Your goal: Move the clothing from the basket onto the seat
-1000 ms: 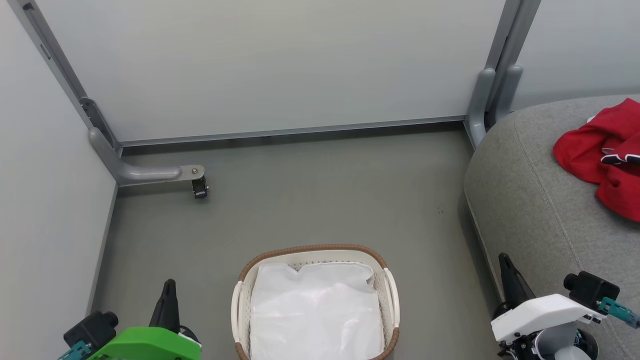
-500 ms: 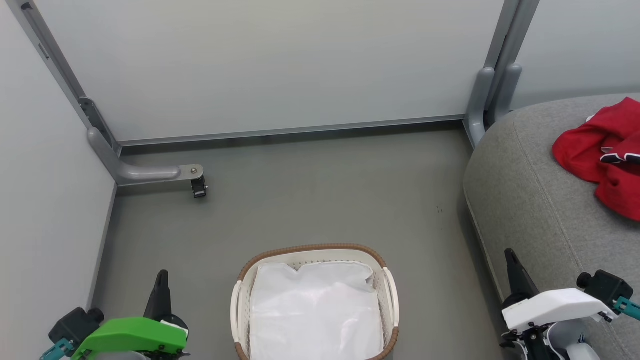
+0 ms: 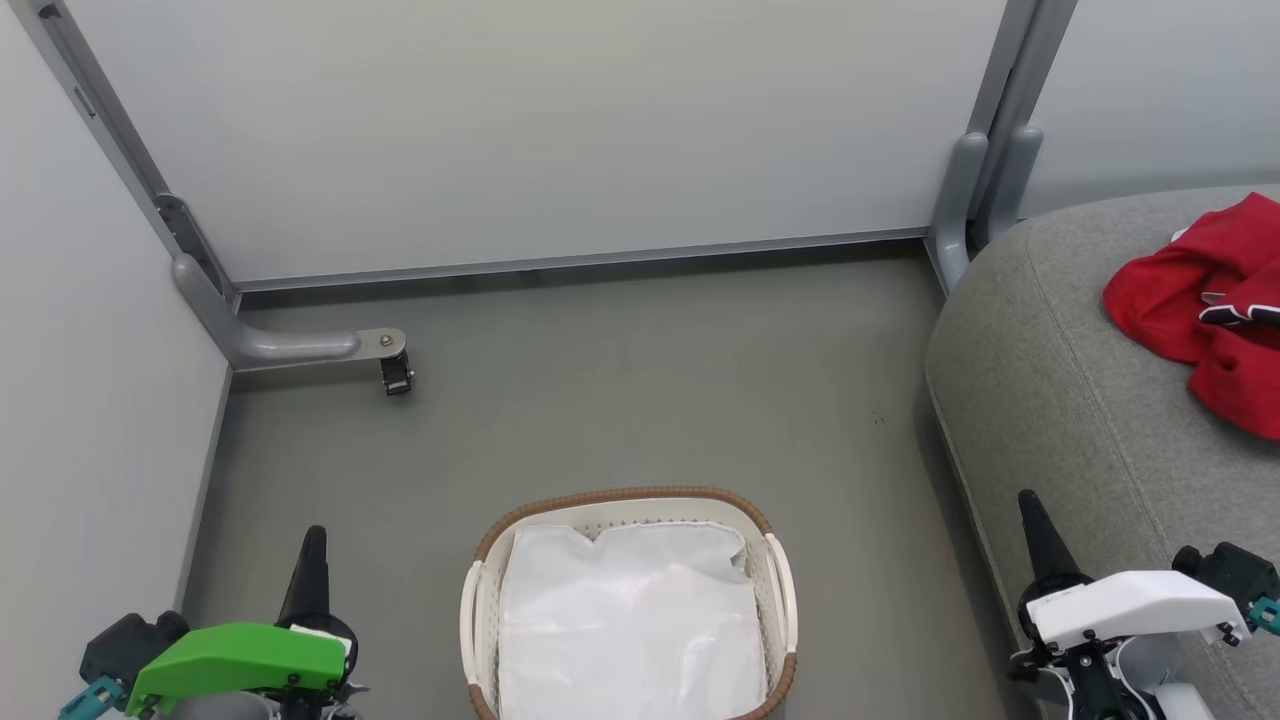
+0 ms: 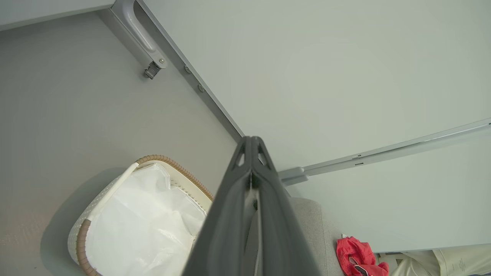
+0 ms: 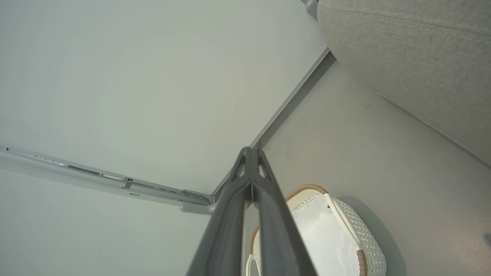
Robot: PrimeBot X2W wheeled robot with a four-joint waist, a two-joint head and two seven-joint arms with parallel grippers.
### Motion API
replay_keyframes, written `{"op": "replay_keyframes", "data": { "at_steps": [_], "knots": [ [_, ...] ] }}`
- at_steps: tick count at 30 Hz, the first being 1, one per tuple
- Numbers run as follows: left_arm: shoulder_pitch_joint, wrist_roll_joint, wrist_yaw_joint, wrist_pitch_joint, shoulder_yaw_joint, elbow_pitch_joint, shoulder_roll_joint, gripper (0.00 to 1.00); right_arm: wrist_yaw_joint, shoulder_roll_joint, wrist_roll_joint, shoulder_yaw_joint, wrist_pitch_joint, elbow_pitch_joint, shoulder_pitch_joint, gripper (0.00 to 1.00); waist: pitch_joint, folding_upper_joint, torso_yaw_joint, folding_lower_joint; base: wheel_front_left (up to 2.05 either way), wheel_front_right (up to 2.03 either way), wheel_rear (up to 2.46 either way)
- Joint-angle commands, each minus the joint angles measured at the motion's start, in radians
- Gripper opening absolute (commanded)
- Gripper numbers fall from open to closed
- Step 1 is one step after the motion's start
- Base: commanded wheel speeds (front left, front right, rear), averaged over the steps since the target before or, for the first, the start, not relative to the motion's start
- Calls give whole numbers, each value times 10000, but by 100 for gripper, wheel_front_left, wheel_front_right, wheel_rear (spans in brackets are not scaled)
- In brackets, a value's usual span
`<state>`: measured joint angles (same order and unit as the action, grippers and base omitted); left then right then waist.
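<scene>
— Left gripper (image 3: 312,545) closed tight, holding nothing, near basket (image 3: 620,497). Right gripper (image 3: 1032,510) likewise closed and empty, near seat (image 3: 1060,400) edge.
— Clothing (image 3: 1180,300)?
— Red heap on seat, far right, well apart from both grippers. Basket holds white liner (image 3: 630,620); no red visible in it. Task looks not yet begun.
— Handling?
— Judged soft, light, limp; drapes, may snag. Best pinched at a raised fold, not flat cloth. If any hides under liner, avoid grabbing liner.

left arm (image 3: 235,655): green shell | right arm (image 3: 1130,605): white shell | jaws: dark, tapered
</scene>
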<state>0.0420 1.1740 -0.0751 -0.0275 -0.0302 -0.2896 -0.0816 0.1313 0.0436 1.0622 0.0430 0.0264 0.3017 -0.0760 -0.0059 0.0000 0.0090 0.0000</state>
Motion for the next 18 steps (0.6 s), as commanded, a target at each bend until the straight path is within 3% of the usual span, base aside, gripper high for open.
{"op": "replay_keyframes", "data": {
  "at_steps": [1, 18],
  "knots": [
    [294, 216, -78, 71, 125, 157, -5, 0, -4, 54, 297, 60, -67, -155, -248, 0, 2, 0, -1, 0, 0, 0, 0],
    [461, 1568, -240, 508, 561, 252, 108, 0, -6, 66, 1971, 281, -508, -305, -271, 0, 25, 0, -25, 0, 0, 0, 0]
  ]
}}
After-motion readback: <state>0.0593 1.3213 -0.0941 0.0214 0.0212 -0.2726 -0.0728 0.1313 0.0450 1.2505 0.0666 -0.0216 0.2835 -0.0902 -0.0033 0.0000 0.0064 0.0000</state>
